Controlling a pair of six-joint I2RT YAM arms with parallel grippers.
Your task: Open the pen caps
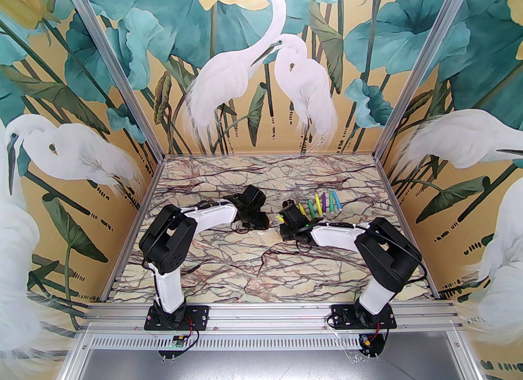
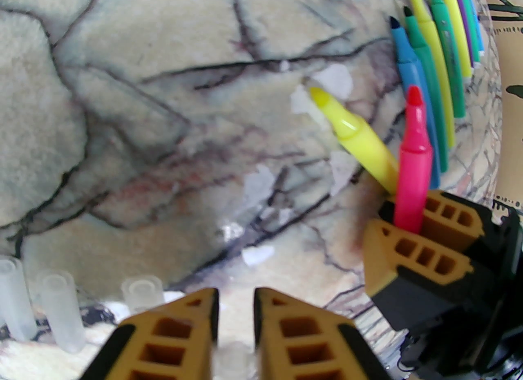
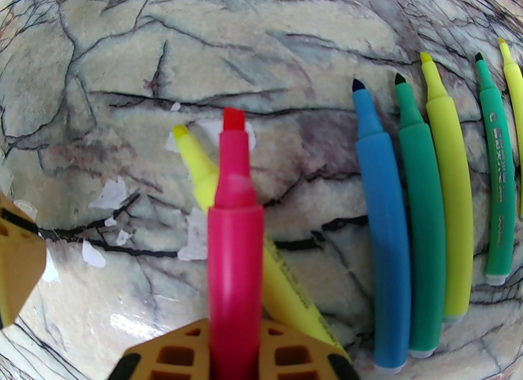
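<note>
— What is the floor of the booth?
— A flat tabletop printed as cream marble with dark purple veins, scuffed with small white peeled patches.
— And lying on it?
— A row of bare-tipped plastic felt markers, side by side: blue, green, yellow, then a printed green one. A lone yellow marker lies slanted, apart from them.
— Around it?
— Wall panels painted with white egrets and teal leaves on ochre, and a silver aluminium rail along the near edge.
</note>
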